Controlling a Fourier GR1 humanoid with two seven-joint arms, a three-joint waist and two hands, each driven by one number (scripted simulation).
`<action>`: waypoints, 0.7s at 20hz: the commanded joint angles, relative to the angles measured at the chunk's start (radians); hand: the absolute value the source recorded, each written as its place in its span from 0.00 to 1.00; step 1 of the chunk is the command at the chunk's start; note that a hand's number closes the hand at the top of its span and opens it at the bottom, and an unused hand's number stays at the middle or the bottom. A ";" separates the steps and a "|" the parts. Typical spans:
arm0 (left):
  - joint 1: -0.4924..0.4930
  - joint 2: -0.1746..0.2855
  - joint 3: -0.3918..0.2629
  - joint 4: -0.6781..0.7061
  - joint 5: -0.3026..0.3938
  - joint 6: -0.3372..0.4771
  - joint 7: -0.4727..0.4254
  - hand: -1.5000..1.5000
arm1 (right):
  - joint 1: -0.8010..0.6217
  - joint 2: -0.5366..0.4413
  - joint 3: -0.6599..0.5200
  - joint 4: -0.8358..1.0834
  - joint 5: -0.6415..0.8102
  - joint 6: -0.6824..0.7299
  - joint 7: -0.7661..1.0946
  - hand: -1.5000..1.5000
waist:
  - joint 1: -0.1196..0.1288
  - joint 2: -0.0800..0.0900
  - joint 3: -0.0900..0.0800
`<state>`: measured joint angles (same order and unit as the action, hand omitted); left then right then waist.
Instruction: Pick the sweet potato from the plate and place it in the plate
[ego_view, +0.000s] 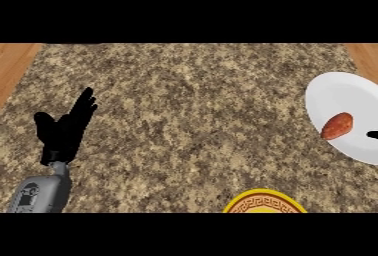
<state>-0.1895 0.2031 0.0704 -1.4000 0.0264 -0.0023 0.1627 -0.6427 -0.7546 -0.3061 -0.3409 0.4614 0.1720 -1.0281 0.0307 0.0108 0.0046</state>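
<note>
Left hand (65, 131) rests open with straight fingers pointing up, well apart from both plates, while of the right hand (373, 134) only a small dark tip shows at the view's right edge, so I cannot tell if it is spread or closed. Just beside that tip, on the side toward the left hand, the sweet potato (337, 125) lies tilted on the white plate (339, 92), and the yellow plate (264, 200) sits nearer the robot, between the two hands. I judge the sweet potato stiff, rather light and likely to roll, so it is better taken across its thick middle than at the narrow ends.
</note>
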 joint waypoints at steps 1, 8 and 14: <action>0.003 0.017 0.013 -0.008 0.005 -0.007 0.008 0.50 | -0.033 -0.014 -0.046 -0.003 -0.091 0.244 -0.157 0.00 | -0.016 -0.009 -0.002; 0.015 -0.004 -0.002 -0.008 -0.008 0.005 -0.006 0.50 | -0.066 -0.082 -0.054 0.104 -0.170 0.514 0.098 0.00 | -0.007 -0.002 -0.002; 0.032 -0.013 -0.004 -0.023 -0.005 0.004 -0.017 0.50 | -0.034 -0.082 -0.057 0.105 -0.221 0.613 0.094 0.00 | -0.009 -0.001 0.000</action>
<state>-0.1730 0.2066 0.0750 -1.4122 0.0276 -0.0074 0.1635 -0.6985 -0.8177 -0.3526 -0.2591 0.2714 0.5258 -0.8048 0.0213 0.0085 0.0039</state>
